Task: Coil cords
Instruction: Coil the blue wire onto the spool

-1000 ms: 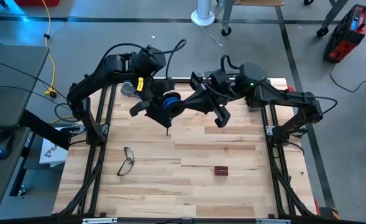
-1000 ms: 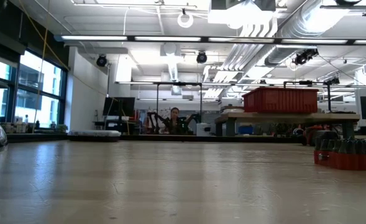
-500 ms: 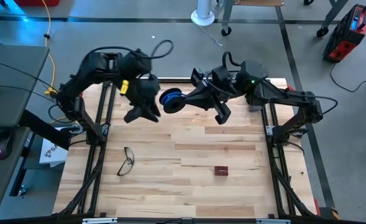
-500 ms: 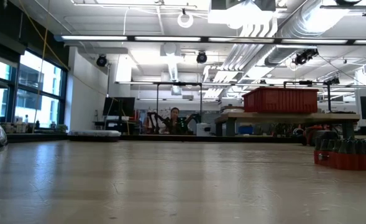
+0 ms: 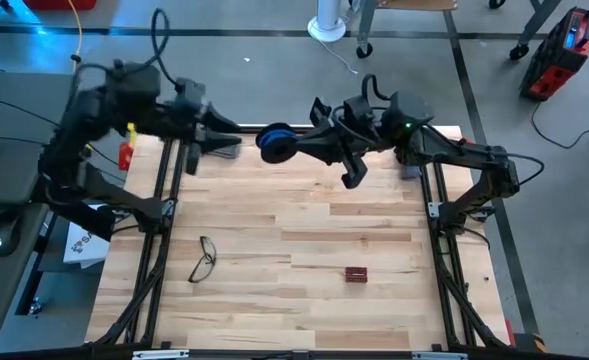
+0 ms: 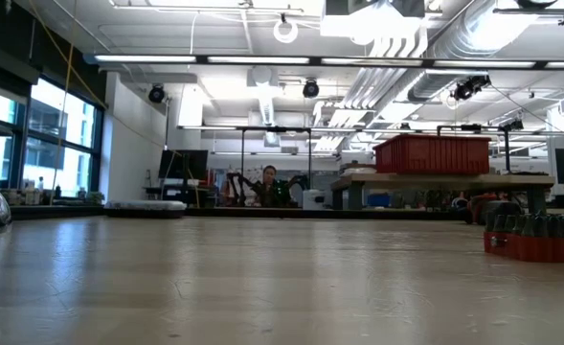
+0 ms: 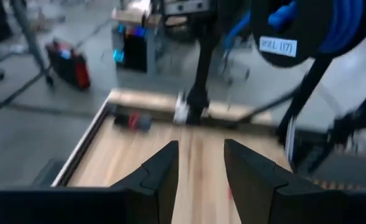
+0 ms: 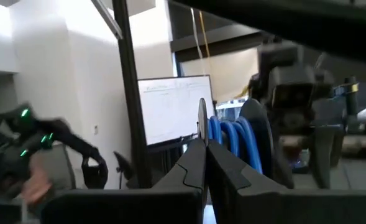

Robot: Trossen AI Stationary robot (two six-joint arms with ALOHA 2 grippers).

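Right gripper (image 5: 292, 142) held the coil (image 5: 273, 141) aloft over the table's (image 5: 304, 230) far edge, fingers pinched tight on one side of it. Left gripper (image 5: 224, 137) hung just beside, jaws parted, empty. Risk: with only that one-sided pinch, the coil could slip and drop, or loosen and unwind. Coil looked blue, tightly wound, small, round, dark-flanked.

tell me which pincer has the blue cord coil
The right pincer, shut on the blue cord coil and holding it above the table's far edge. The left pincer is open, empty and apart from the coil.
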